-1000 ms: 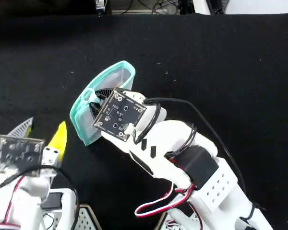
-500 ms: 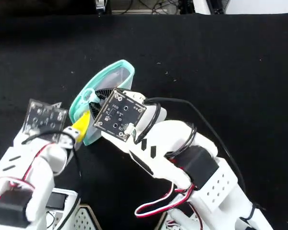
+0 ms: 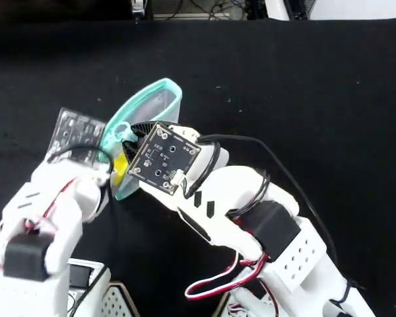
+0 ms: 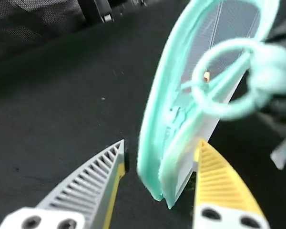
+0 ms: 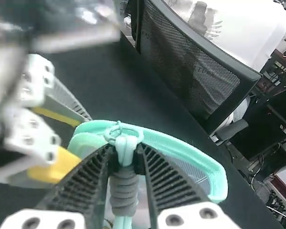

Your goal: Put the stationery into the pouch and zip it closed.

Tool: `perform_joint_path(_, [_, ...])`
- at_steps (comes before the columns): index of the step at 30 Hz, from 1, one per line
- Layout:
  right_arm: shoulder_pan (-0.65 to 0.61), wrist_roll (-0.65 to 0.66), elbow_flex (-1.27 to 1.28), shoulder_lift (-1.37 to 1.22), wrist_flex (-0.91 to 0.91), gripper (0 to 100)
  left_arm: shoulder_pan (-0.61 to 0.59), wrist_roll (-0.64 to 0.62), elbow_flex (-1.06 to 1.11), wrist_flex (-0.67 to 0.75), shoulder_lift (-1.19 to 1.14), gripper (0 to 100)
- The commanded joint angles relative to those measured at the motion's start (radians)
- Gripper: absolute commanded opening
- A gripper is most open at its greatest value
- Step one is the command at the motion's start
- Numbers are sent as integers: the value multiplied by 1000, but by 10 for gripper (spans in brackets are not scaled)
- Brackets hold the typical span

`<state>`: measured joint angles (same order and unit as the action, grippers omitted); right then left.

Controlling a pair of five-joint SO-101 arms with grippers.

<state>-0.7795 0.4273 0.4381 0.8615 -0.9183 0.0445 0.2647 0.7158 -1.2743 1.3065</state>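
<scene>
Right gripper [image 5: 126, 153] has its 2 black fingers pressed together on the mint cord of the zip pull [image 5: 120, 134], and the pull's 1 ring loop stands just past the fingertips. Left gripper [image 4: 160, 145] has its fingers apart, 1 grey and 1 yellow, straddling the near end of the pouch [image 4: 155, 114]. The yellow finger sits just beside the see-through panel and the grey one a little off the mint rim; whether either touches cannot be told

In the high view the pouch [image 3: 152, 99] hangs on its edge over the black surface [image 3: 303, 86], between the 2 arms, with the left arm at one side and the right arm's wrist over the other. From the right wrist view its mint rim curves round in an oval. What lies inside cannot be made out through the panel

From the pouch the surface runs on to its far edge, where cables [image 3: 204, 8] lie beyond it, and stretches wide on the right arm's side. A mesh chair back [image 5: 190, 67] stands past the surface in the right wrist view

Count: 1 pouch, 1 zip pull, 2 grippers at it
</scene>
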Motion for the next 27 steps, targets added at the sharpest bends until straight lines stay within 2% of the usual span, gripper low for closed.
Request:
perform_joint_path(1, [-11, 6, -59, -4, 18, 13, -1, -8, -13, -29, 92, 240])
perform_joint_path(6, [-11, 6, -59, -4, 17, 13, -24, -5, 5, -18, 164, 240])
perform_joint_path(11, [-11, 6, -59, -4, 17, 13, -25, -9, 99, 84, 164, 240])
perform_joint_path(15, [-11, 6, -58, -4, 17, 13, 22, -11, 159, 152, 164, 240])
perform_joint_path(23, [-11, 8, -44, -4, 25, 13, 24, -11, 174, 241, 164, 240])
perform_joint_path(26, [-11, 8, -44, -4, 25, 13, 25, -12, 171, 239, 149, 223])
perform_joint_path(27, [-11, 8, -44, -4, 25, 13, 25, -12, 168, 238, 137, 187])
